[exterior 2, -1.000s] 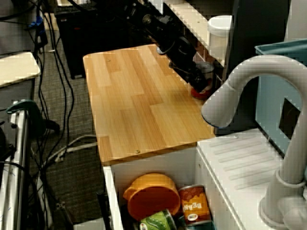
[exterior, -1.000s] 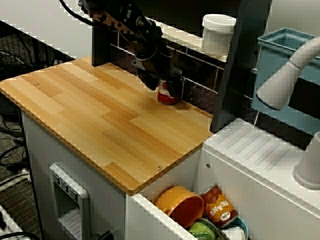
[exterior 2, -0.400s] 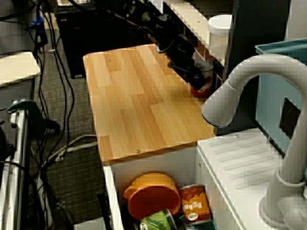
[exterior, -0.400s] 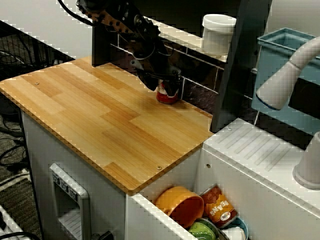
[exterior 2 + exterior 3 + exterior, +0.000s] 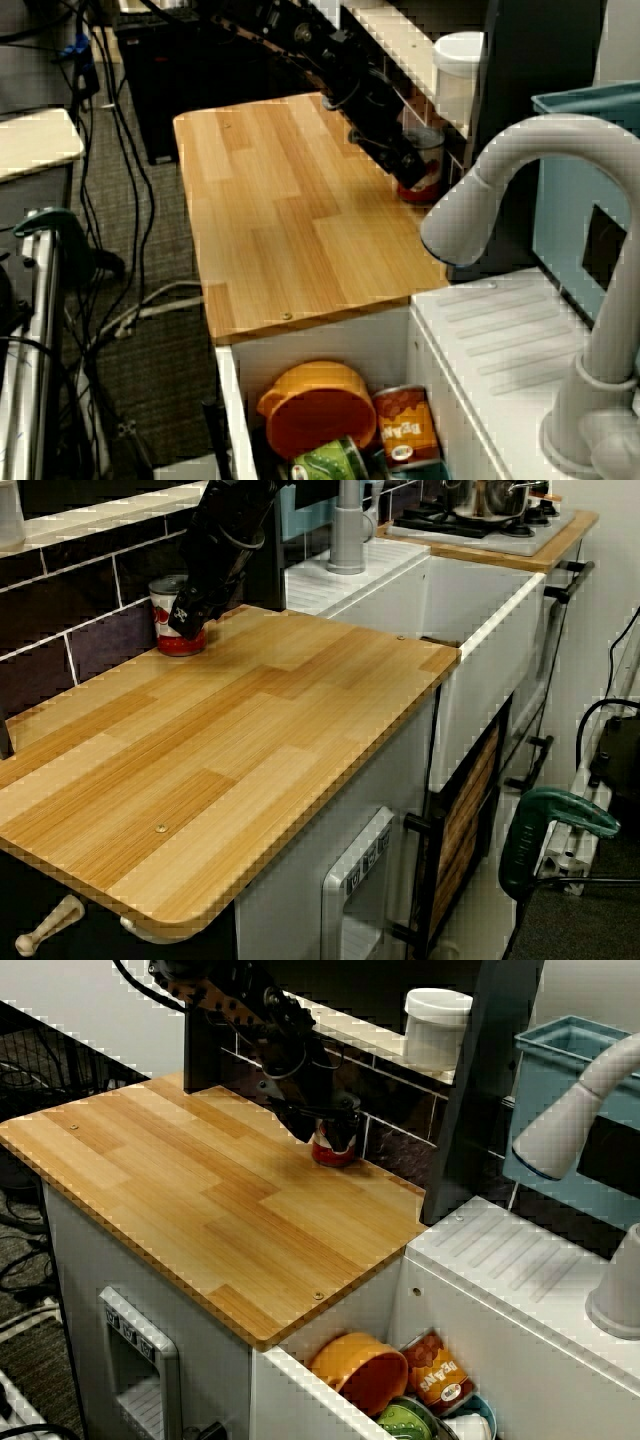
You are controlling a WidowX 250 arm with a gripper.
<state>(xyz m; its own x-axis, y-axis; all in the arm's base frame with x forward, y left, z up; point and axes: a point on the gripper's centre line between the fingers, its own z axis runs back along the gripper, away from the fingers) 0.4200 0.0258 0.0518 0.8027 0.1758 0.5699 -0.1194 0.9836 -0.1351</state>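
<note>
bowl (image 5: 362, 1370): orange, in the white sink | counter (image 5: 180, 1190): wood | can (image 5: 335, 1150): red, upright at counter's back edge, just beside the tiled wall (image 5: 60, 580) | gripper (image 5: 330, 1128): fingers at can's side | jar (image 5: 436, 1025): white, on the shelf above

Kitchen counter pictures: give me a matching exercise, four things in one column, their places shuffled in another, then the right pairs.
1 red can
2 orange bowl
3 white container
4 steel pot

A on the stove
B on the wooden counter
C on the ledge above the counter
D in the white basin

Pairs: 1-B, 2-D, 3-C, 4-A.
</note>
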